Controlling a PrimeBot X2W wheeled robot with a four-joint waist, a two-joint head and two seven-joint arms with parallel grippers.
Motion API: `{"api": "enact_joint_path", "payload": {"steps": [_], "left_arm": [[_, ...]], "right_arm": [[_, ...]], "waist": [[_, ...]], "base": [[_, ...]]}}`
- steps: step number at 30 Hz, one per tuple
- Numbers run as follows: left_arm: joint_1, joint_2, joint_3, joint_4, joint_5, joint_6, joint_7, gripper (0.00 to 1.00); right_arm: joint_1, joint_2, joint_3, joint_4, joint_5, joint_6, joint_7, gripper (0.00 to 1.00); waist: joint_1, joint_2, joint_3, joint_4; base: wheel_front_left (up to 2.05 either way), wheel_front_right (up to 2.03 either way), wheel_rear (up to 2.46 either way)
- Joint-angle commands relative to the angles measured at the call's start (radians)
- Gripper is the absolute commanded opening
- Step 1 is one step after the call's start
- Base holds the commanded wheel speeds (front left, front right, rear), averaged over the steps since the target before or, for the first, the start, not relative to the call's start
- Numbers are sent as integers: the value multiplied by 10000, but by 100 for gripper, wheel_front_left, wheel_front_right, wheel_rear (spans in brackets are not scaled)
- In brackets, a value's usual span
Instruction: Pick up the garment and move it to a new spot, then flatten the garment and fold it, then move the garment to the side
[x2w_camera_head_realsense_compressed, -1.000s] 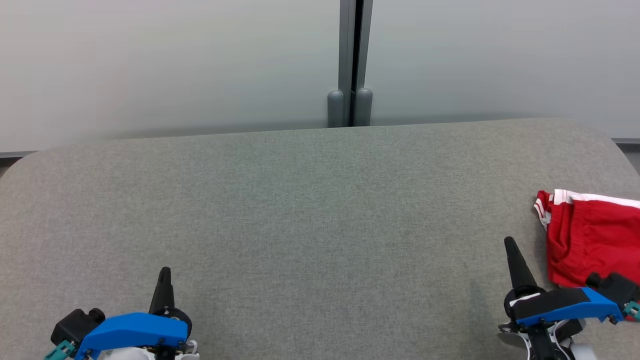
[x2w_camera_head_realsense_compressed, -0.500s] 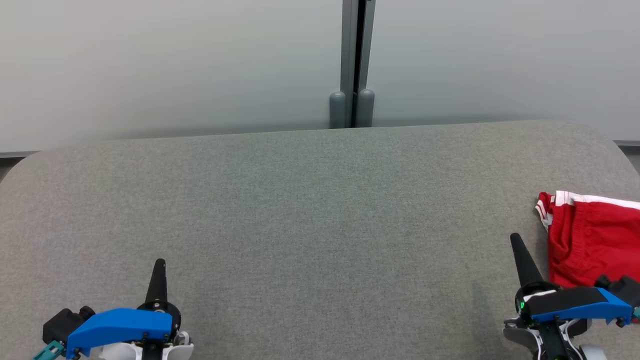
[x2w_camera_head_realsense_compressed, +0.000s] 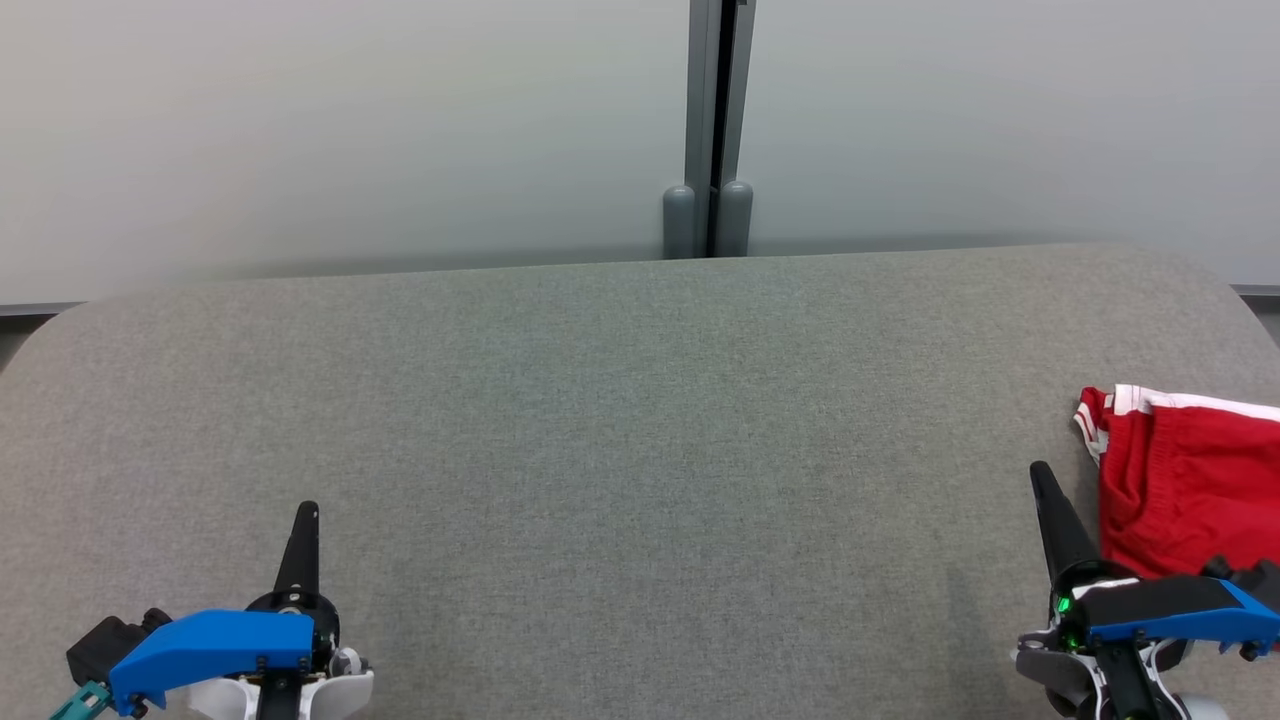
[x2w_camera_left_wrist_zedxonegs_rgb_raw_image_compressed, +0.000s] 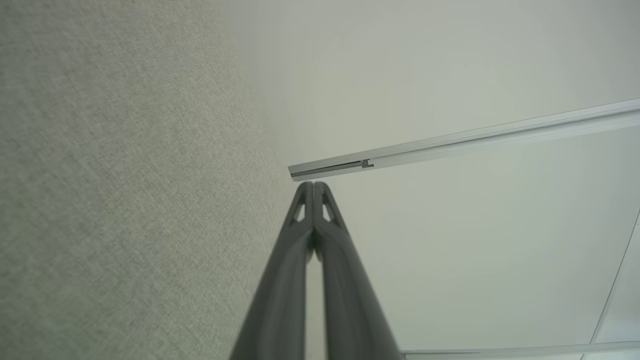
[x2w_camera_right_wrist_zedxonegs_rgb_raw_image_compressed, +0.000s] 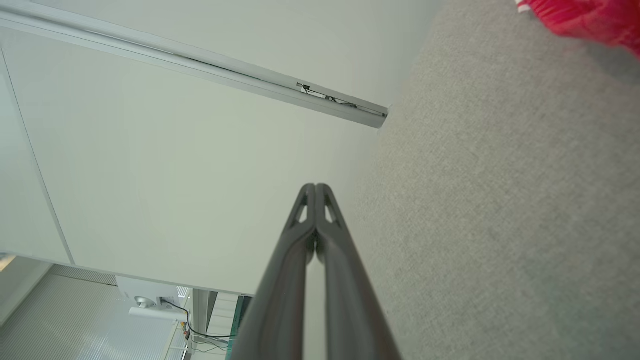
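L gripper (x2w_camera_head_realsense_compressed: 306, 515) & R gripper (x2w_camera_head_realsense_compressed: 1042, 470) both pinched closed, nothing held, low by near edge. Red shorts (x2w_camera_head_realsense_compressed: 1185, 490) w/ white trim lie at R side of grey fabric surface (x2w_camera_head_realsense_compressed: 640, 400), just beside R gripper. Wide open stretch of fabric btwn the grippers.

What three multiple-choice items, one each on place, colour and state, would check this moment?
1. Where do the shorts lie on the grey padded surface? A at its left end; B in its middle; C at its right end.
2. What is the shorts' main colour? A blue; B red; C black.
3. How is the left gripper? A wide open; B shut on cloth; C shut, holding nothing.
Key: 1 C, the head view has them at its right edge; 2 B, the cloth is red with white trim; 3 C, the left wrist view has its fingers pressed together with nothing between.
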Motion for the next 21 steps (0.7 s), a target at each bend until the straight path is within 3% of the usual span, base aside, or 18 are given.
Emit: {"api": "enact_joint_path", "payload": {"steps": [1,21], "left_arm": [[-185,-7,43,-110,-184,-70,77,0],[-273,-8,429,-361,-1662,-342,512,0]], "right_arm": [[85,-55,-63,-141,234,3,84,0],[237,-61,-262,-536,1899,4,526,0]], "waist": [[0,-2,-2,3],[0,-1,-54,72]], "base": [[0,0,0],[0,0,0]]}}
